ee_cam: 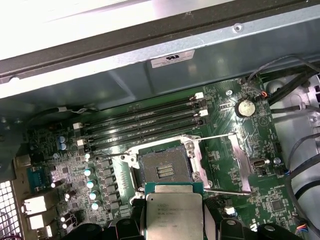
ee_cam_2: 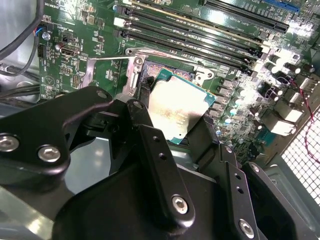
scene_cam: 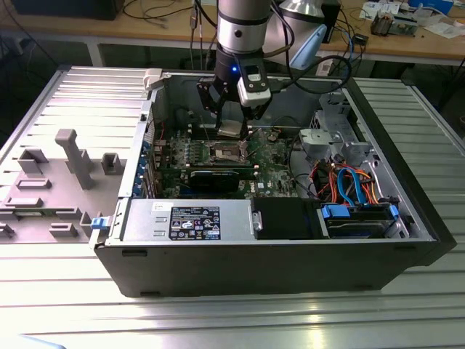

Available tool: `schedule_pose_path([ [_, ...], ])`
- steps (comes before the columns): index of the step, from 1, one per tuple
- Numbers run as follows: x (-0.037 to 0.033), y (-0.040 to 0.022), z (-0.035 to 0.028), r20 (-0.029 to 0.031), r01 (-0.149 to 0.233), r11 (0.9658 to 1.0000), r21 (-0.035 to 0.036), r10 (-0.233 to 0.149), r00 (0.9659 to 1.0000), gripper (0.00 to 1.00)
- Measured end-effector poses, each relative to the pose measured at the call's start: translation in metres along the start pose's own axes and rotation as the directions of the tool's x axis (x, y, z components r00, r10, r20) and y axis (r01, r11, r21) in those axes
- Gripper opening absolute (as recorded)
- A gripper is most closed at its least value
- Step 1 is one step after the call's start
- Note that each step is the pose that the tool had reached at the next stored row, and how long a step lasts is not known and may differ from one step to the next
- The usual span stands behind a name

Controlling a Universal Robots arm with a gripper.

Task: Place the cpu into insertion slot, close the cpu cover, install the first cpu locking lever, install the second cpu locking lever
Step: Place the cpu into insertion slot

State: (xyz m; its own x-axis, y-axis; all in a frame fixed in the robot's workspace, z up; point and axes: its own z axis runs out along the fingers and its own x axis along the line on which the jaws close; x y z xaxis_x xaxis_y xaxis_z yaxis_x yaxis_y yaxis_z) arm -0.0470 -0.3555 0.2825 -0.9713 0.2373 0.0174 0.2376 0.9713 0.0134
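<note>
Your gripper [ee_cam_2: 175, 122] has its jaws clamped on opposite edges of the chip [ee_cam: 174, 215], which hangs flat in the case, close above the open socket [ee_cam: 165, 170] in the middle of the board, not yet seated and seemingly a little short of square over it.

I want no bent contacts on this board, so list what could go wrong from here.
1. The cpu, held in the gripper, appears offset from the open insertion slot in the first wrist view. If it is lowered out of line, it could damage the exposed contacts.
2. Only its edges are gripped, so it may slip.
</note>
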Motion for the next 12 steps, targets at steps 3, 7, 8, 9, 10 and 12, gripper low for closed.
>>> schedule_pose_path([
  [3, 0.0, 0.0, 0.0001, 0.0001, -0.009, 1.0, -0.0002, 0.009, 1.0, 0.55],
  [7, 0.0, 0.0, 0.0002, 0.0004, -0.03, 0.9995, -0.0006, 0.03, 0.9995, 0.55],
  [8, 0.0, 0.0, 0.0003, 0.0005, -0.035, 0.9994, -0.0006, 0.035, 0.9994, 0.55],
  [9, 0.0, 0.0, 0.0003, 0.0005, -0.04, 0.9992, -0.0007, 0.04, 0.9992, 0.55],
  [10, 0.0, 0.0, 0.0004, 0.0006, -0.049, 0.9988, -0.001, 0.049, 0.9988, 0.55],
  [12, 0.0, 0.0, 0.0004, 0.0008, -0.059, 0.9982, -0.0011, 0.059, 0.9982, 0.55],
])
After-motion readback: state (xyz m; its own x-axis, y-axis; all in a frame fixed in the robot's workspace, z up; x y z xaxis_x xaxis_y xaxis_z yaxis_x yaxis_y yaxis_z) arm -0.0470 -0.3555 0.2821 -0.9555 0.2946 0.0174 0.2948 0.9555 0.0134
